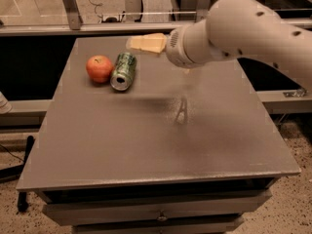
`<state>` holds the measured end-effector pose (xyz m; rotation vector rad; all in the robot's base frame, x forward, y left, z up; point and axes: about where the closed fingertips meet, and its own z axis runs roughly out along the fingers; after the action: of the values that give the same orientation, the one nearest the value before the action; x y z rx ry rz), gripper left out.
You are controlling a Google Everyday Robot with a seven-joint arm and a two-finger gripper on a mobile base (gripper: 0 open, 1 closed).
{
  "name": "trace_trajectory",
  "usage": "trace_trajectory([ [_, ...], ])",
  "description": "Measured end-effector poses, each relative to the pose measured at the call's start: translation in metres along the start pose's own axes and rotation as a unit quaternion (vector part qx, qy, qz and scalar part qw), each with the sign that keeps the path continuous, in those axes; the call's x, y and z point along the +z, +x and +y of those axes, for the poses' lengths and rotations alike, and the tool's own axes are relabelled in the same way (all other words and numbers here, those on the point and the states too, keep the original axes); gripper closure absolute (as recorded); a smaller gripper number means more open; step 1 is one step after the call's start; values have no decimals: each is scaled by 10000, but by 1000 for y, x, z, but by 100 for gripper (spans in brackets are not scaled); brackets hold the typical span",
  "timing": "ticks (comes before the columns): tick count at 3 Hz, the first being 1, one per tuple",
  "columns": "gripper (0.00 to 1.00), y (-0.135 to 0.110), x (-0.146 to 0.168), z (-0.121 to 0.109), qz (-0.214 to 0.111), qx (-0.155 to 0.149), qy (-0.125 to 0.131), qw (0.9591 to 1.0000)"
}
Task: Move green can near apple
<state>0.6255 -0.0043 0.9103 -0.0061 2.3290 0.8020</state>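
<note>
The green can [123, 71] lies on its side on the desk [146, 145]. The apple [99, 68] sits just beside it, at its 9 o'clock. The can's long way runs from 1 o'clock to 7 o'clock, with the silver top toward 7. The gripper [186, 70] hangs above the desk at the can's 3 o'clock, apart from it. It does not hold the can. I cannot tell if it is open or closed.

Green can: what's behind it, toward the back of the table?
A pale yellow block hangs in the air at the gripper, behind and right of the green can; the arm covers its right end and whatever lies beyond. The gripper hangs right of the can.
</note>
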Motion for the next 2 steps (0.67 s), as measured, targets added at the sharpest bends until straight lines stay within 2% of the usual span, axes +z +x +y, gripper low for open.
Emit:
trace_trajectory([
  [1, 0, 1, -38, -25, -401, -48, -127, 9991],
  [2, 0, 5, -63, -49, -594, -135, -329, 9976],
])
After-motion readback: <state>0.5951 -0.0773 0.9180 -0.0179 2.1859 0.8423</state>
